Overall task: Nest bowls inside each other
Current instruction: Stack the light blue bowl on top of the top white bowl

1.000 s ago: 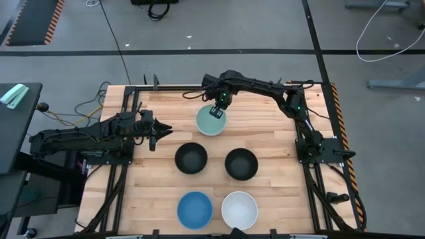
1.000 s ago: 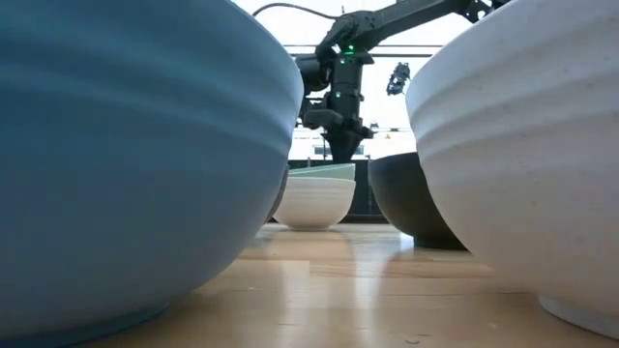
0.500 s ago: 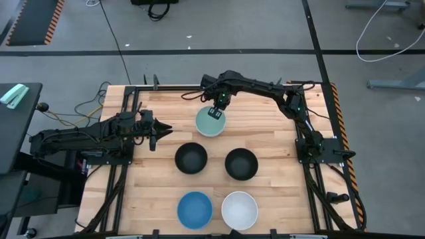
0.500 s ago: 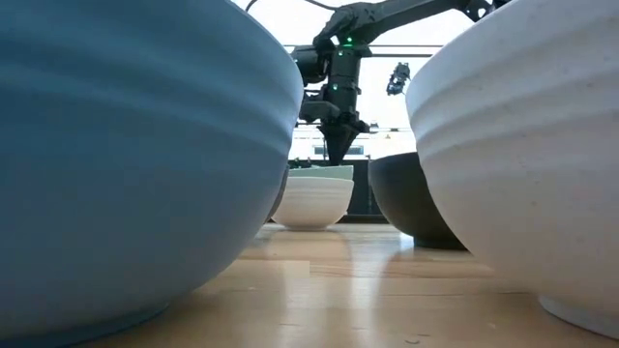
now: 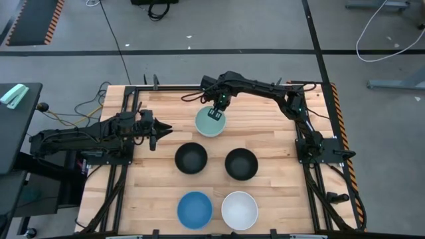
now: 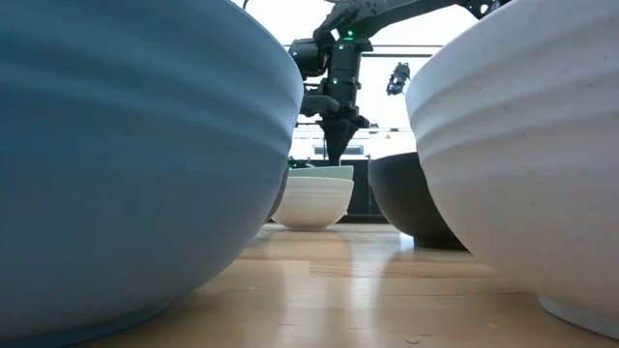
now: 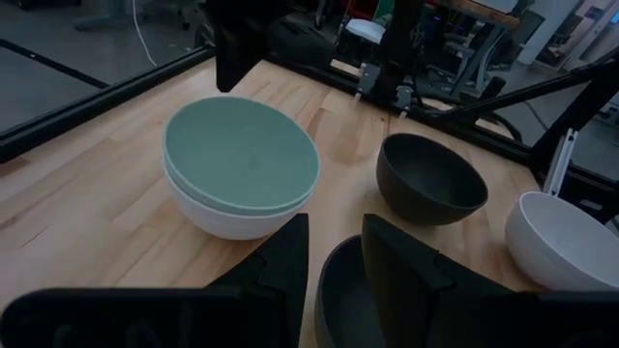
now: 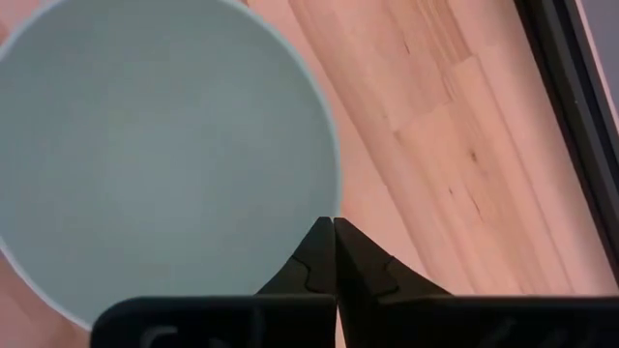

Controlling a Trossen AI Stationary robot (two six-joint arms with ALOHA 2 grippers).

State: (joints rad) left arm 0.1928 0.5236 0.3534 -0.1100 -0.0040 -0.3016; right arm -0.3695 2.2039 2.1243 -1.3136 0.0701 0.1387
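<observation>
A mint green bowl (image 5: pixel 211 121) sits nested inside a white bowl (image 6: pixel 311 201) at the table's far middle, its rim just above the white rim. My right gripper (image 5: pixel 218 110) hangs shut just over the mint bowl's far right rim (image 8: pixel 324 164), pointing down; in the low view its tip (image 6: pixel 336 155) stands a little above the rim. Two black bowls (image 5: pixel 191 158) (image 5: pixel 241 163) stand mid-table. A blue bowl (image 5: pixel 194 208) and a second white bowl (image 5: pixel 239 210) stand near the front edge. My left gripper (image 5: pixel 161 131) waits open at the left.
The wooden table (image 5: pixel 279 199) has a dark metal frame along its edges. Bare wood lies to the right of the bowls and on the far left (image 5: pixel 172 106). In the left wrist view the nearer black bowl (image 7: pixel 338 300) sits just beyond my left fingers.
My right gripper has risen a little above the mint green bowl, staying over its rim. The bowls have kept their places.
</observation>
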